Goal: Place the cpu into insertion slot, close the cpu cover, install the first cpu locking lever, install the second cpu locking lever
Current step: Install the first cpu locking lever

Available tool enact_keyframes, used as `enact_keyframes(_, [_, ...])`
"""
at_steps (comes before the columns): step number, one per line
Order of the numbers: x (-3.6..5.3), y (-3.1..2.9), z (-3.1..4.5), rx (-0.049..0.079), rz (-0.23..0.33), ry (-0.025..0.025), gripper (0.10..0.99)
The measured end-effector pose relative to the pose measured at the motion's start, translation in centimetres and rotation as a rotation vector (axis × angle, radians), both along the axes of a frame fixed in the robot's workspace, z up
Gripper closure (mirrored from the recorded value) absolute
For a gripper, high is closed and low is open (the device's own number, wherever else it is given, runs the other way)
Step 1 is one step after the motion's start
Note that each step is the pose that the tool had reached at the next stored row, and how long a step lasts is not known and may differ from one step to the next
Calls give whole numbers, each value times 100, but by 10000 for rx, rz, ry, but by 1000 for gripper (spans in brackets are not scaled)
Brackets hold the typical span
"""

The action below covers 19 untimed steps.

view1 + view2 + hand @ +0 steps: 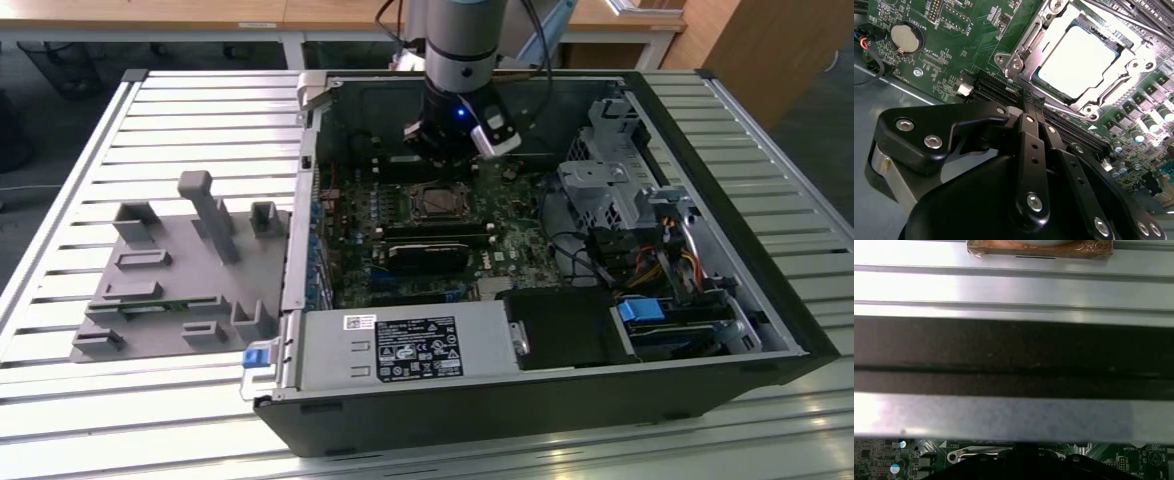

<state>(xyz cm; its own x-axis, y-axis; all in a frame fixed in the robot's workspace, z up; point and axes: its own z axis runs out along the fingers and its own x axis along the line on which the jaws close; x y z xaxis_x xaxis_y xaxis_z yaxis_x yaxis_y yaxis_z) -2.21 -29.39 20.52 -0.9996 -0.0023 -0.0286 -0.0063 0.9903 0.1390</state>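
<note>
The end effector (1029, 100) hangs inside the open computer case (747, 290), low over the green motherboard (959, 45), its black fingers (1031, 150) drawn together to a narrow tip with nothing between them. In the second wrist view the tip sits just beside the insertion slot (1004, 60), over the long black memory slots (989, 90) that run along one side of it. The cpu (1079, 57) lies flat in the slot, its pale metal top facing up. The cpu cover (1134, 62) is down around the chip, its silver frame bordering it on all sides. A thin metal locking lever (1064, 107) runs along the socket's edge nearest the fingertip; whether it is latched I cannot tell. A round coin battery (905, 39) sits on the board well apart from the socket.

In the exterior view the end effector (454, 150) is near the case's far wall, just beyond the socket (438, 203). The case lies on its side on a slatted metal counter (747, 440). A grey fixture block (180, 265) stands on the counter toward the exterior view's left edge.
</note>
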Motion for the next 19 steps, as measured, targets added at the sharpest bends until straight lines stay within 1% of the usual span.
enact_keyframes(5, [4,-1,-25,-1,1,0,980])
enact_keyframes(19, [11,-1,-64,-3,0,1,980])
